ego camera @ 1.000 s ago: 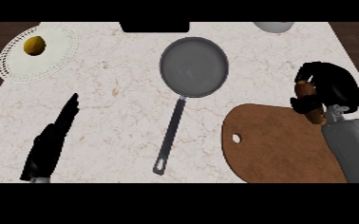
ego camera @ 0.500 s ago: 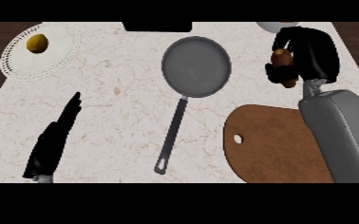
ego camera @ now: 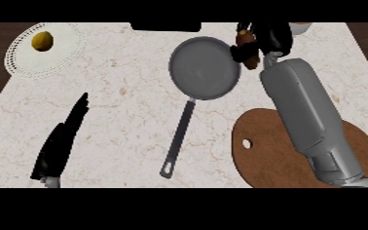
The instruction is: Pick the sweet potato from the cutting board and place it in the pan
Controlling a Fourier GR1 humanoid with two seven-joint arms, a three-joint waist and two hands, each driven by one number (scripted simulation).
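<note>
Near the counter's (ego camera: 129, 78) far edge, the right hand (ego camera: 269, 39), fingers curled around the sweet potato (ego camera: 248, 51), hangs beside the pan's (ego camera: 205, 68) right rim; releasing here risks missing the pan.

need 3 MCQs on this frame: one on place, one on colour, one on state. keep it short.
1. Where is the sweet potato?
A. on the cutting board
B. in the right hand beside the pan's right rim
C. on the white plate

2. What colour is the cutting board?
A. brown
B. white
C. green

3. What state is the left hand in?
A. curled round the pan handle
B. pinching the yellow item
C. open, fingers straight, touching nothing

Key: 1 B, the right hand has its fingers curled round it next to the pan. 2 A, the bare board shows brown. 3 C, it shows at lower left, apart from the pan handle and from the plate with the yellow item.
</note>
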